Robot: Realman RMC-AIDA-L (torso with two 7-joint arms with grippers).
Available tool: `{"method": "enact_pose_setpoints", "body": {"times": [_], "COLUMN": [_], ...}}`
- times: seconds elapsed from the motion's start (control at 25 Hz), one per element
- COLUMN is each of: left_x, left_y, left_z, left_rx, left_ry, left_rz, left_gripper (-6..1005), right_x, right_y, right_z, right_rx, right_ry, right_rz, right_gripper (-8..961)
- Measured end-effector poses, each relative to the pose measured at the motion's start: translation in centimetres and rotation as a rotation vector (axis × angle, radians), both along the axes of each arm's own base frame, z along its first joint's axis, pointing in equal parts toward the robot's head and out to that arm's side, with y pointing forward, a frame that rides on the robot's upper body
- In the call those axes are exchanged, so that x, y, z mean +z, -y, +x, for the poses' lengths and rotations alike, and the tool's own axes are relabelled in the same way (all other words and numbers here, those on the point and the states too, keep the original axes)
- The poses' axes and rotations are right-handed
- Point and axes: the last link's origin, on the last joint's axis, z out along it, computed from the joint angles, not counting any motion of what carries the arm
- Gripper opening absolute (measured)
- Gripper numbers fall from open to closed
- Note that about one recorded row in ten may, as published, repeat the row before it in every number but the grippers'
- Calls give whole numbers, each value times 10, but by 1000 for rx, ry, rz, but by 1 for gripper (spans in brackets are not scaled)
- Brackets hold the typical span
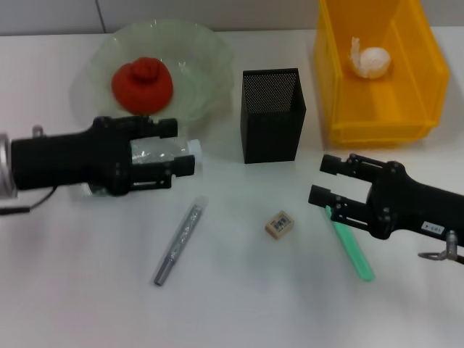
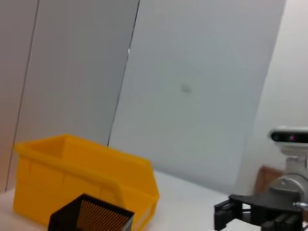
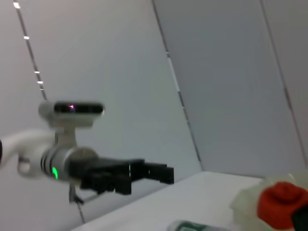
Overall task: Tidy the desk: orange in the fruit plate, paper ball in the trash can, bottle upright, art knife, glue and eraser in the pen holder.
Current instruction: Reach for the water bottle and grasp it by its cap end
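Note:
The orange [image 1: 143, 85] lies in the pale-green fruit plate [image 1: 206, 54] at the back left. The paper ball [image 1: 373, 61] lies in the yellow trash can [image 1: 341, 109] at the back right. My left gripper [image 1: 183, 149] is shut on the bottle [image 1: 156, 152], which lies on its side in front of the plate with its white cap pointing right. The black mesh pen holder [image 1: 272, 116] stands in the middle. The beige eraser [image 1: 280, 223], a slim grey glue tube [image 1: 177, 243] and the green art knife [image 1: 353, 250] lie on the table. My right gripper [image 1: 326, 181] is open just above the knife's far end.
The left wrist view shows the trash can [image 2: 86, 178], the pen holder [image 2: 91, 219] and the right gripper [image 2: 231, 214]. The right wrist view shows the left gripper [image 3: 154, 173], the orange [image 3: 281, 202] and the plate [image 3: 248, 207].

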Motion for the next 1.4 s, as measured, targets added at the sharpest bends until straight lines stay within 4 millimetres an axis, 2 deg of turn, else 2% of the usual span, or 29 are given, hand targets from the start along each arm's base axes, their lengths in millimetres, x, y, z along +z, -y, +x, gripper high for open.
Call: {"method": "enact_pose_setpoints", "body": {"times": [0.08, 0.16, 0.2, 0.32, 0.36, 0.52, 0.6, 0.72, 0.84, 1.04, 1.16, 1.24, 1.4], "left_x": [5, 6, 8, 9, 9, 9, 3, 0, -17, -40, -40, -54, -59], "left_y": [-14, -17, -28, -34, -48, -60, -71, -73, -70, -70, -70, -76, -79], "left_z": [14, 17, 30, 36, 46, 53, 72, 82, 111, 119, 119, 117, 115], "left_rx": [-3, -3, -6, -1, 17, 33, 34, 24, -71, -132, -132, -146, -156], "left_ry": [-75, -89, -139, -166, -240, -356, -530, -600, -828, -1012, -1012, -1070, -1090], "left_rz": [-34, -40, -57, -61, -59, -52, -42, -31, -15, -34, -34, -4, 4], "left_gripper": [755, 755, 755, 755, 755, 755, 755, 755, 755, 747, 736, 729, 714], "right_x": [-2, -4, -4, -7, -8, -10, -11, -12, -13, -14, -15, -16, -19], "right_y": [3, 5, 6, 7, 8, 10, 10, 9, 8, 8, 9, 10, 9], "right_z": [2, 4, 4, 6, 6, 7, 8, 7, 6, 5, 5, 4, 2], "right_rx": [-14, -25, -29, -42, -46, -58, -63, -66, -65, -65, -68, -68, -68], "right_ry": [-4, -9, -10, -12, -13, -17, -16, -20, -23, -25, -30, -34, -41], "right_rz": [-3, -9, -10, -17, -20, -24, -25, -31, -34, -35, -40, -44, -56], "right_gripper": [635, 634, 634, 633, 633, 635, 636, 636, 635, 635, 634, 634, 633]}}
